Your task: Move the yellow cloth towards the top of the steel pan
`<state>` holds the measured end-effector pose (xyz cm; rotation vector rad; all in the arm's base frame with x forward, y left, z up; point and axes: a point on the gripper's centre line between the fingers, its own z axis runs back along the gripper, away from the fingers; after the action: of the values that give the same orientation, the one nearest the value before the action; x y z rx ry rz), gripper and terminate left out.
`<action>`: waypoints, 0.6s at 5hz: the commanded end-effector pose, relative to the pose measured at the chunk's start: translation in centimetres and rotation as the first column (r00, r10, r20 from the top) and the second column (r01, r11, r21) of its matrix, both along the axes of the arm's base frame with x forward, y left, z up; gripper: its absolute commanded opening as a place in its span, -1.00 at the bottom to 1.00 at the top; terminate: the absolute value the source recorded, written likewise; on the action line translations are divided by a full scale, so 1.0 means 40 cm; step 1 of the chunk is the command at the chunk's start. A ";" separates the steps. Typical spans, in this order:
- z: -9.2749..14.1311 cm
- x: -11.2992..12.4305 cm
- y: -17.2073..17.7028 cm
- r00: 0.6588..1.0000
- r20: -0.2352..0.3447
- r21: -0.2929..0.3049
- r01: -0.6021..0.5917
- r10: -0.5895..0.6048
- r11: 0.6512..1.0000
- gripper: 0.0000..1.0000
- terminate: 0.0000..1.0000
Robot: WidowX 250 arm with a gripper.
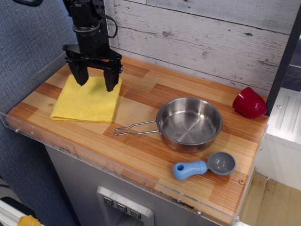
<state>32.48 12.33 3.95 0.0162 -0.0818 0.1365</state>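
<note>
A bright yellow cloth (85, 100), folded flat into a square, lies near the desk's left edge. A round shiny steel pan (188, 123) sits upright and empty toward the right, its thin wire-loop handle pointing left toward the cloth.

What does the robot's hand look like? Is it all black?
Yes, nearly all black. The gripper has two thick, blocky black fingers hanging from a flat black crossbar. Above that is a chunky black wrist, rounded like a tube. A thin black cable loops out at its side. Tiny silvery screws dot the crossbar's end. No stickers or writing show.
</note>
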 end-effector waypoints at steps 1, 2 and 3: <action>-0.034 0.062 -0.004 0.998 0.015 -0.020 0.062 -0.062 0.998 1.00 -1.00; -0.059 0.053 -0.008 0.996 -0.024 -0.031 0.086 -0.086 0.996 1.00 -1.00; -0.025 0.039 -0.017 0.996 0.013 -0.031 0.089 -0.089 0.995 1.00 -1.00</action>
<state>33.80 11.30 1.25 -0.0391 -0.0545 0.0556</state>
